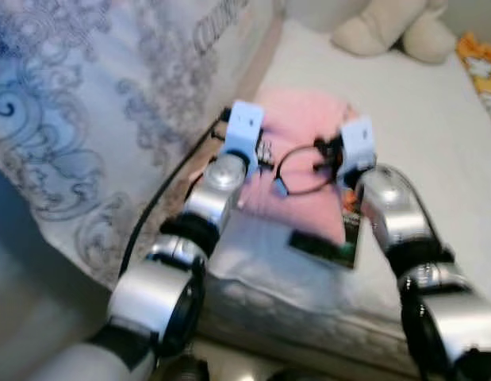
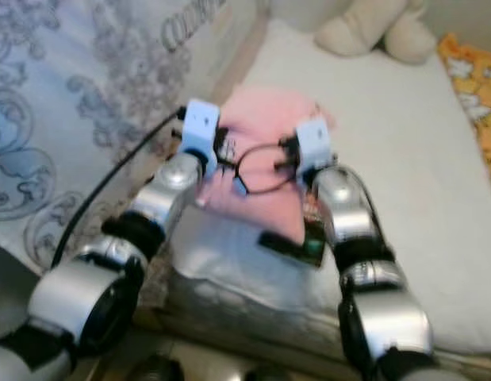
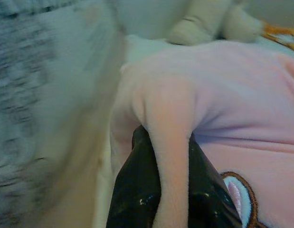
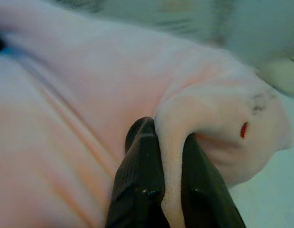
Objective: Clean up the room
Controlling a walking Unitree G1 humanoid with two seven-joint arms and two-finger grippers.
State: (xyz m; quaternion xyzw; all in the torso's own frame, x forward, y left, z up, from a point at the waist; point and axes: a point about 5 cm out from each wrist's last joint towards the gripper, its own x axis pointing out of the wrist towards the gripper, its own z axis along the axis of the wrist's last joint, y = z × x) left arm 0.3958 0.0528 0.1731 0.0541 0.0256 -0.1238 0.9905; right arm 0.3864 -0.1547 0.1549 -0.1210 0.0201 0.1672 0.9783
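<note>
Left eye view: one pink pillow (image 1: 304,151) lies on the bed (image 1: 420,111), covering one dark book (image 1: 340,246); one plush toy (image 1: 388,28) sits beyond. Left wrist view: left gripper (image 3: 168,190) pinches a pillow fold. Right wrist view: right gripper (image 4: 170,185) pinches another fold.

I see a soft, matt pink fleece pillow (image 1: 304,151) pinched in the glossy black plastic fingers (image 3: 137,190) of my left claw (image 3: 168,190) and right claw (image 4: 168,190). My arms' silver casings (image 1: 217,178) look smooth, shiny metal.
</note>
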